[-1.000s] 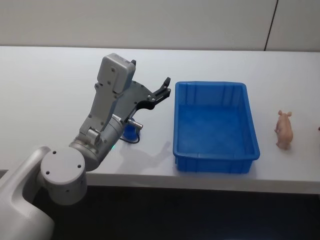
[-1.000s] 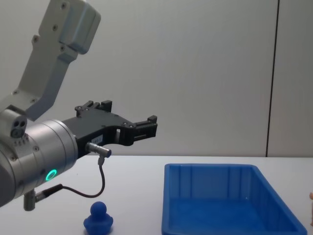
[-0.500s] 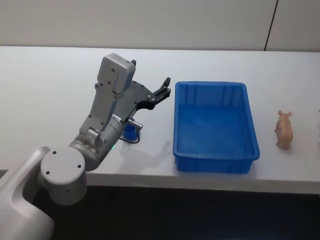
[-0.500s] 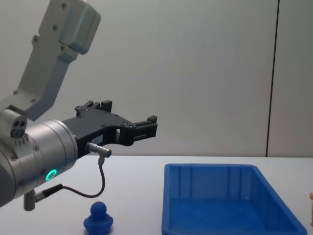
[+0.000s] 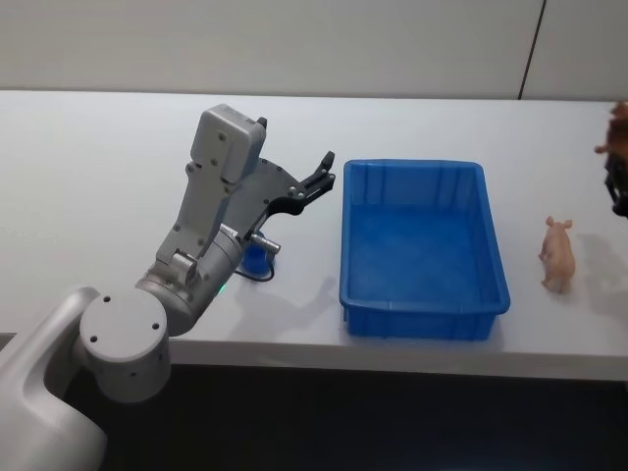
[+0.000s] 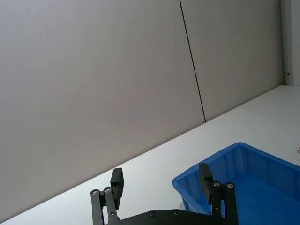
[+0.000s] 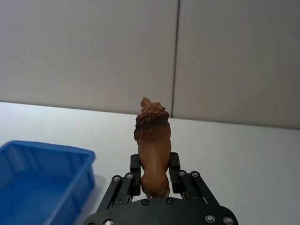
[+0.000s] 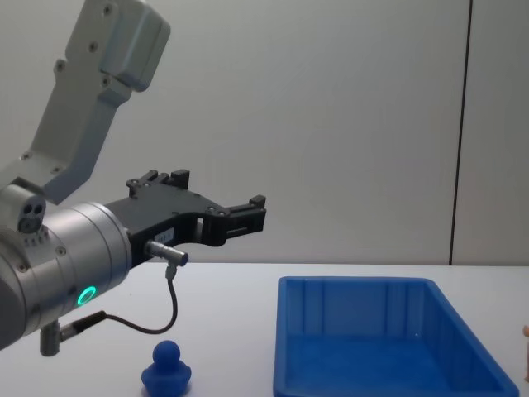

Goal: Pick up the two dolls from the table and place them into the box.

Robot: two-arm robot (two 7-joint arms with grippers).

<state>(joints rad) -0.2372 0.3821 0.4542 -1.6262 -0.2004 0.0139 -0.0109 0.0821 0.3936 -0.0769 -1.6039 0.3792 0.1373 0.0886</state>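
Observation:
The dark brown doll (image 7: 151,140) stands upright between the fingers of my right gripper (image 7: 153,169), which is shut on it. In the head view this doll (image 5: 617,130) and right gripper (image 5: 619,183) are raised at the far right edge, right of the box. The pale pinkish doll (image 5: 557,254) stands on the white table (image 5: 98,167) just right of the blue box (image 5: 422,324), which holds nothing. My left gripper (image 5: 320,183) hangs open in the air left of the box's far left corner, with nothing between its fingers (image 6: 117,182).
A small blue figure (image 5: 256,258) sits on the table under the left arm, left of the box; the chest view has this blue figure (image 8: 167,369) near the bottom. The box (image 8: 364,347) lies near the table's front edge. A grey wall runs behind the table.
My right gripper has risen into the head view at the right edge, carrying the dark brown doll. The left arm, box and pale doll have not moved.

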